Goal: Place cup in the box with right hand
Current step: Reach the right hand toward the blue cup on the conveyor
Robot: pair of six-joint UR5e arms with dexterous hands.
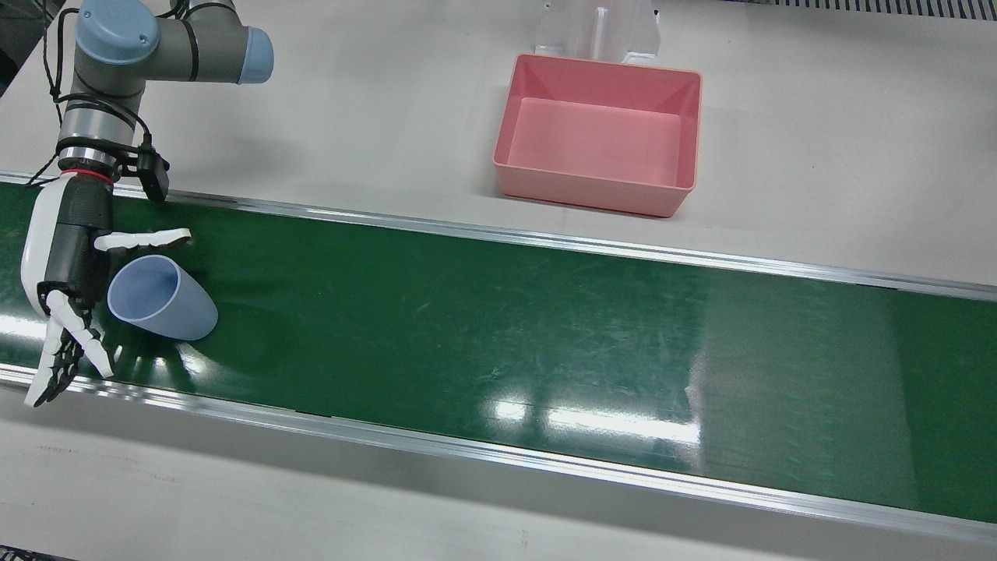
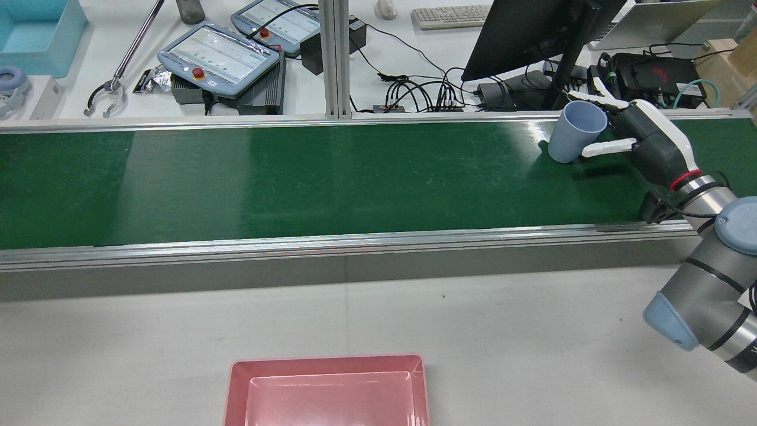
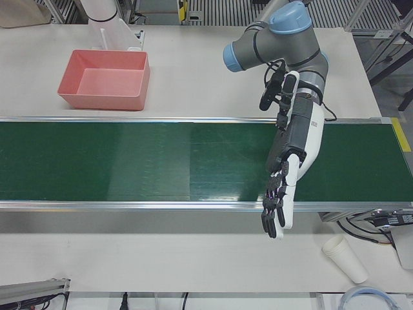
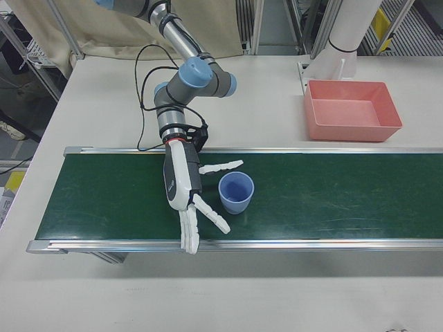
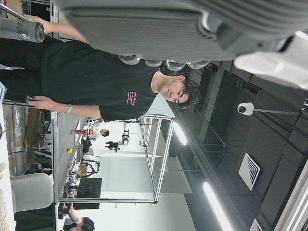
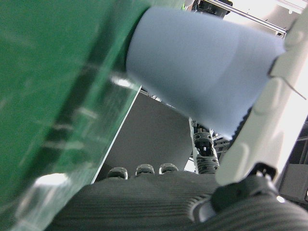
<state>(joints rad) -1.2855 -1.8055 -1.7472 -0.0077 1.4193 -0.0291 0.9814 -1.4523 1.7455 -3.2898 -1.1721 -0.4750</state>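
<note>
A light blue cup (image 1: 160, 298) stands mouth up on the green conveyor belt (image 1: 498, 327), near the end before my right arm. It also shows in the rear view (image 2: 573, 139), the right-front view (image 4: 235, 191) and close up in the right hand view (image 6: 202, 82). My right hand (image 1: 66, 265) is open beside it, thumb on one side and the other fingers splayed on the other, and the cup sits between them close to the palm. The empty pink box (image 1: 592, 195) sits on the grey table behind the belt. My left hand (image 3: 290, 155) is open and empty above the belt.
A white pedestal (image 1: 600, 31) stands right behind the pink box. Stacked paper cups (image 3: 345, 258) lie on the table in front of the belt by the left arm. Teach pendants (image 2: 219, 59), cables and a monitor crowd the desk beyond the belt.
</note>
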